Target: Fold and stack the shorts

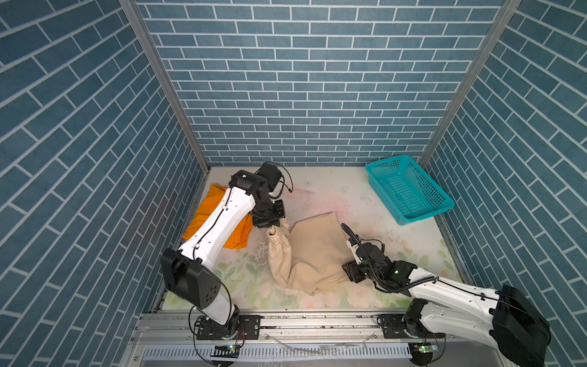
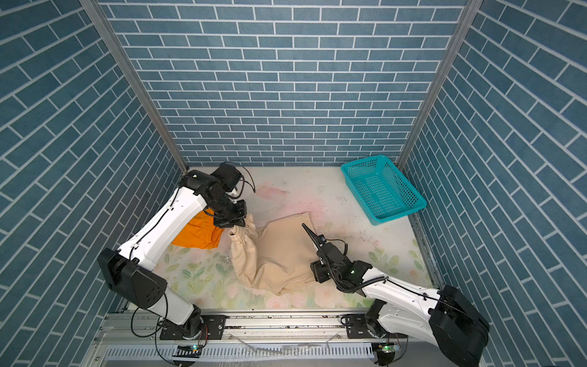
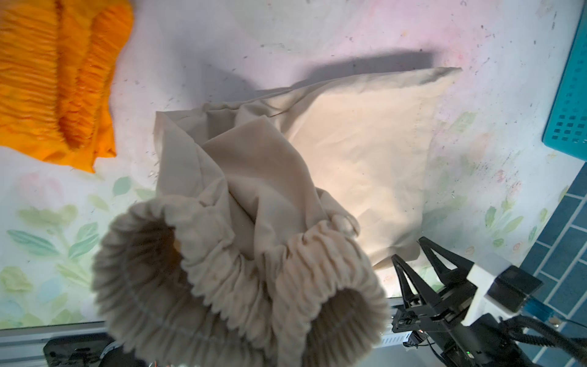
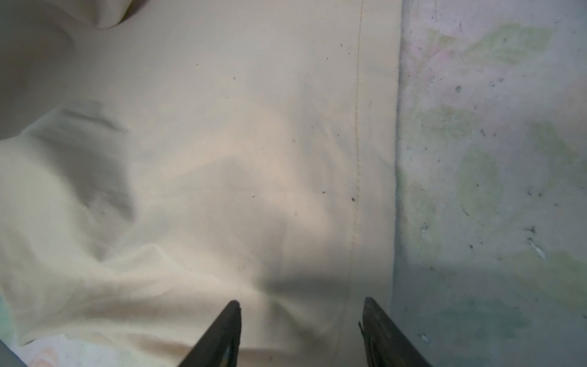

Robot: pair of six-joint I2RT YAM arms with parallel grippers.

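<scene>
Pinching the gathered waistband (image 1: 275, 234) of the beige shorts (image 1: 306, 254), the left gripper (image 1: 270, 226) is clamping closed on the cloth and holding that end raised off the table (image 1: 349, 297). This grip is sitting at about 10 o'clock from the table's middle in both top views. In the left wrist view the waistband (image 3: 222, 286) is bunching into a ruffled loop right under the camera and hiding the fingers. The rest of the pair (image 3: 355, 143) is draping down and lying flat beyond it.

The beige shorts (image 2: 276, 254) are lying rumpled across the centre of the table, not folded.

The right gripper (image 4: 301, 303) is hovering at the pair's 3 o'clock edge with its jaws standing apart and nothing between them. In the right wrist view its black fingers (image 4: 227, 330) are straddling the stitched hem line, both over beige cloth near its edge. Whether the tips are touching the fabric I cannot tell.

The orange shorts (image 1: 205, 208) are lying crumpled at 9 o'clock, partly hidden under the left arm. They are near the lifted waistband, and bare table is showing between the two pairs in the left wrist view.

The teal basket (image 1: 425, 213) is sitting at 2 o'clock by the back corner, well apart from both pairs.
</scene>
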